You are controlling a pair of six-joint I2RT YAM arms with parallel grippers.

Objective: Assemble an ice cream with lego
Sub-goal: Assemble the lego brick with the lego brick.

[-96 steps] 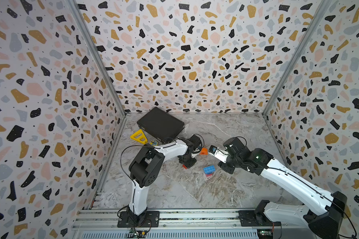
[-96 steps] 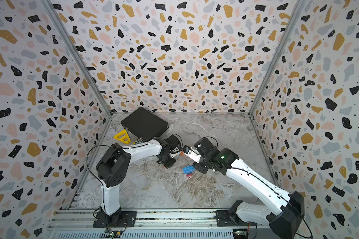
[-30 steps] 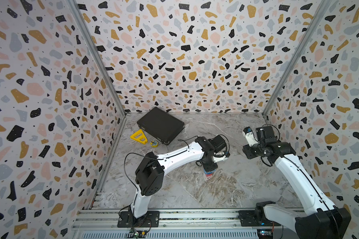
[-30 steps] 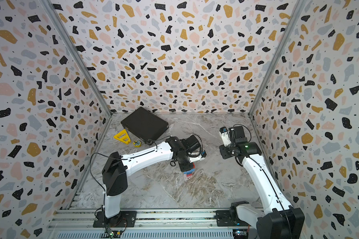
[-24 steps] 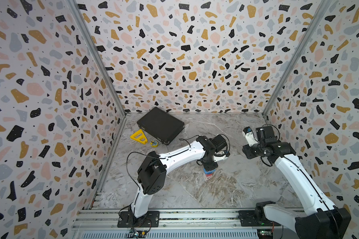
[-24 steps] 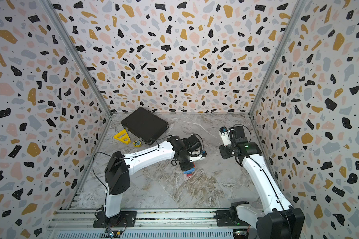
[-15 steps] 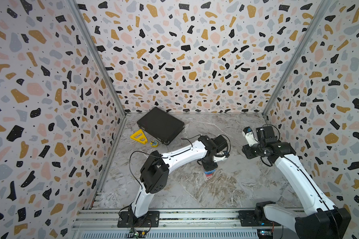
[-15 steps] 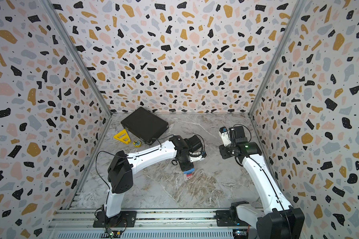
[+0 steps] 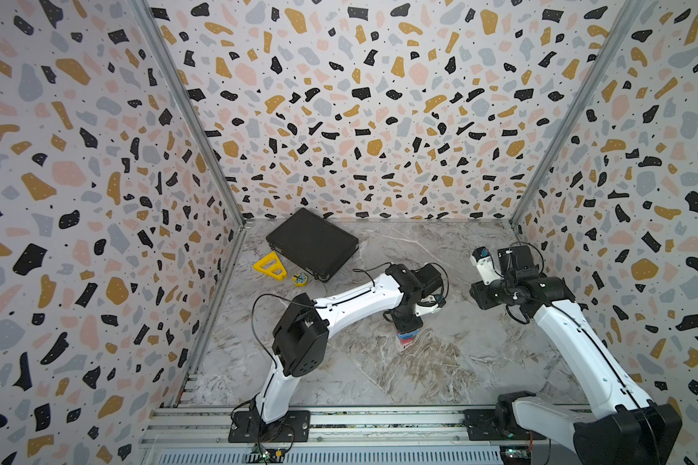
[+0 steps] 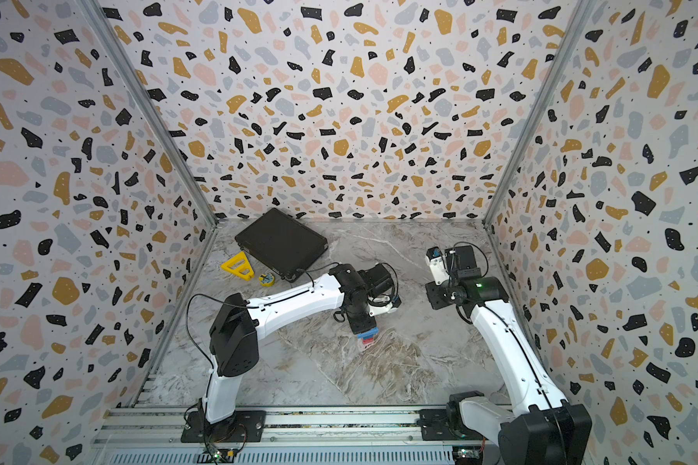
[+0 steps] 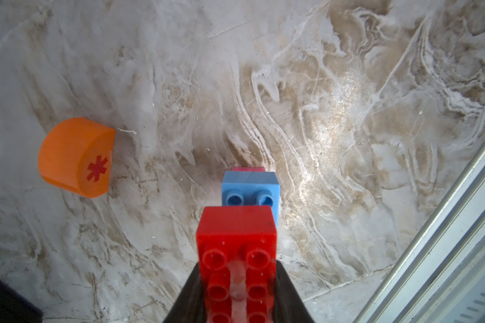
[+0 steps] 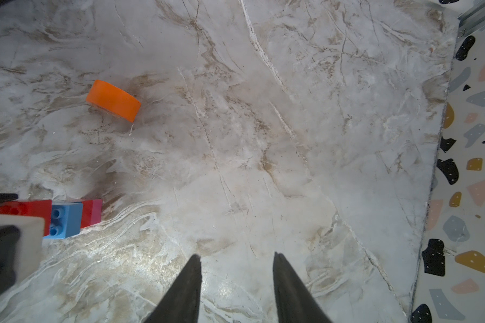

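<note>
Inside the left pincer (image 11: 237, 279): long red brick (image 11: 235, 232), clamped tight, studs up, long axis running straight out along the fingers; directly under its free end stands the stack (image 9: 407, 337), blue brick (image 11: 249, 187) on top with two studs uncovered, red-and-pink stem (image 11: 248, 168) peeking out beneath, on the table (image 11: 347, 112); both top views put it mid-table, right below the left wrist; can't tell whether red touches blue; my read: seating step, red wants squaring over blue, then a straight press; an off-axis push could tip that narrow stem. Further out, apart from the stack: orange half-round block on its flat side, red asterisk face showing, untouched. Right pincer (image 12: 236, 255) well apart, jaws part-open, empty, over bare table; left arm clearly nearer. Back corner: black case (image 9: 313, 243), yellow frame (image 9: 270, 266).
</note>
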